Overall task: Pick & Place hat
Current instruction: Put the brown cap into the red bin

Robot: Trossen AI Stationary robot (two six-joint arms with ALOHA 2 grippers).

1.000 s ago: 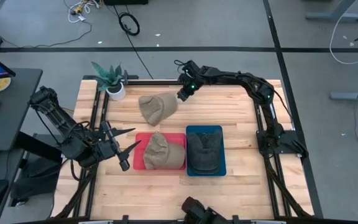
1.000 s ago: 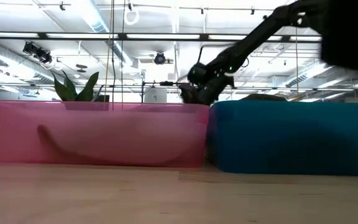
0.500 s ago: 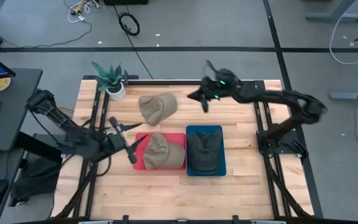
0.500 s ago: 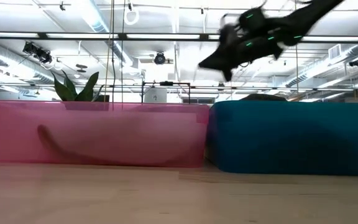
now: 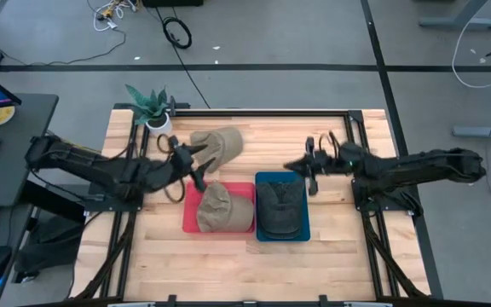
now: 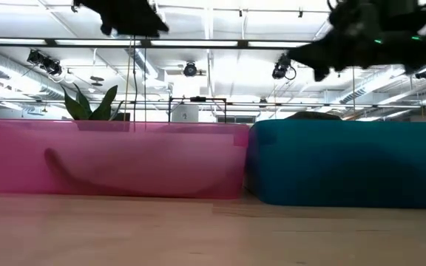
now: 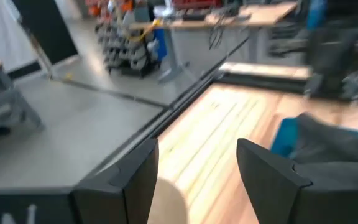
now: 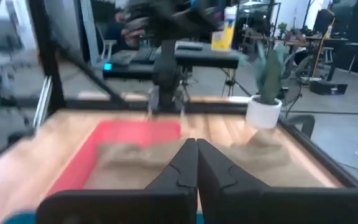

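Observation:
One tan hat (image 5: 216,145) lies loose on the table's far part, beside a potted plant (image 5: 152,109). A second tan hat (image 5: 220,207) sits in the pink bin (image 5: 191,223), and a dark grey hat (image 5: 280,207) sits in the blue bin (image 5: 303,228). My left gripper (image 5: 199,165) is open and hovers between the loose hat and the pink bin's far edge. In its wrist view the open left gripper (image 7: 194,180) faces the blue bin (image 7: 284,134). My right gripper (image 5: 295,166) is shut above the blue bin's far right corner and points left. In its wrist view the right gripper (image 8: 191,163) faces the pink bin (image 8: 135,132).
Black rails frame the table's far edge and both sides (image 5: 348,136). The two bins stand side by side at the table's middle. Bare wood lies along the near edge (image 5: 245,264) and to the blue bin's right. In the low view both grippers (image 6: 128,15) (image 6: 309,55) hang well above the bins.
My right gripper has drawn back from the loose tan hat's far right edge, rising and swinging toward the table's right and near side, ending over the blue bin's far corner. My left gripper has come down and moved from left of the pink bin toward the loose hat.

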